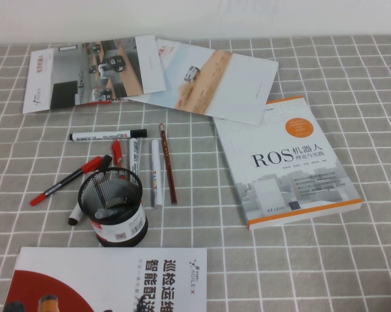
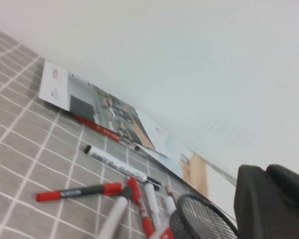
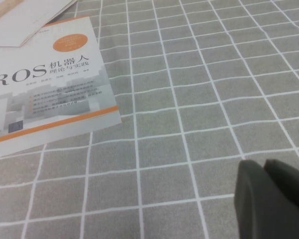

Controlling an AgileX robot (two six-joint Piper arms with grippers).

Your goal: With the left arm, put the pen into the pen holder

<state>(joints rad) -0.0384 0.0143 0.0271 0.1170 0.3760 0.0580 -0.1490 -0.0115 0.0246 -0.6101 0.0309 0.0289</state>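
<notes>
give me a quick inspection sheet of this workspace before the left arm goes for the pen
surface: grey cloth with a white grid, flat.
job's things: pen lies beside the pen holder, not in it; pen holder upright, some markers already inside.
clutter: white marker, dark-red pencil, more markers, ROS book, brochures, booklet.
grippers: left pincer shut, empty, above the table near the holder; right pincer shut, empty, low over bare cloth past the book.
cables: nothing seen.
surroundings: white wall behind the table.

Left hand (image 2: 271, 201) closed, raised off the table; right hand (image 3: 271, 199) hangs low, fingers together.
</notes>
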